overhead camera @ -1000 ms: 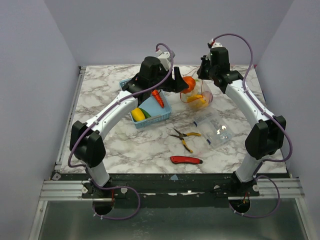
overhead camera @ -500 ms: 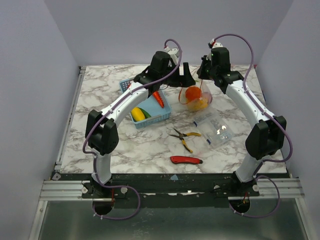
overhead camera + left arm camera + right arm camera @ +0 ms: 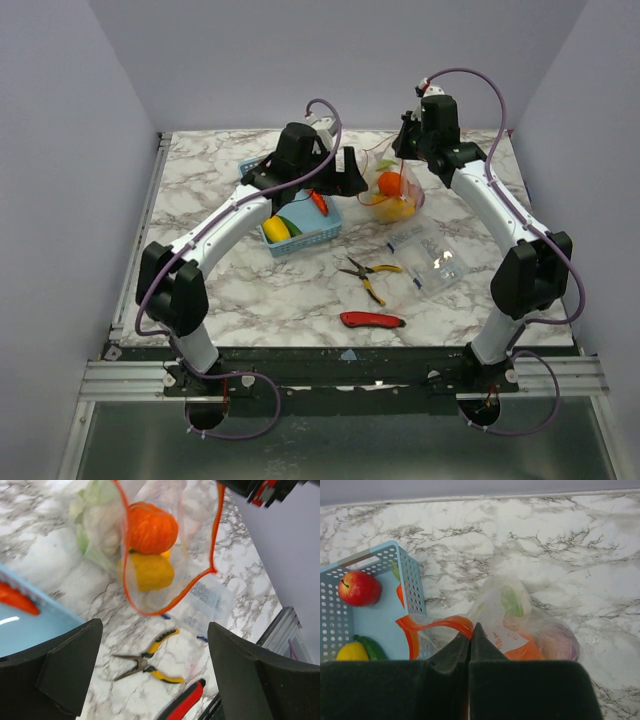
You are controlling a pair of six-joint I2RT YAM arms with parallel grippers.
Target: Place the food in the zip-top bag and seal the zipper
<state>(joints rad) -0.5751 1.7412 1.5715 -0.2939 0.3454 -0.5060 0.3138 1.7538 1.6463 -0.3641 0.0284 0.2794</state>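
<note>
The zip-top bag [image 3: 397,195] sits at the back right with its mouth open. It holds an orange fruit [image 3: 152,527], a yellow piece [image 3: 150,571] and a green-white piece [image 3: 95,525]. My right gripper [image 3: 470,628] is shut on the red-orange zipper [image 3: 440,624] and holds the mouth up; it also shows in the top view [image 3: 404,150]. My left gripper [image 3: 347,172] is open and empty, just left of the bag and above its mouth [image 3: 155,625]. More food lies in the basket: a red apple [image 3: 359,587], a yellow piece [image 3: 276,228], a green piece [image 3: 370,647] and a carrot [image 3: 319,202].
The light blue mesh basket [image 3: 318,235] stands left of the bag. Yellow-handled pliers [image 3: 368,273], a red-handled utility knife [image 3: 372,320] and a flat clear packet [image 3: 430,260] lie nearer the front. The table's back edge and wall are just behind the bag.
The orange fruit was at my left gripper a second ago and now lies in the bag. My left gripper moved to the bag mouth, then drew back left. The right gripper has kept still.
</note>
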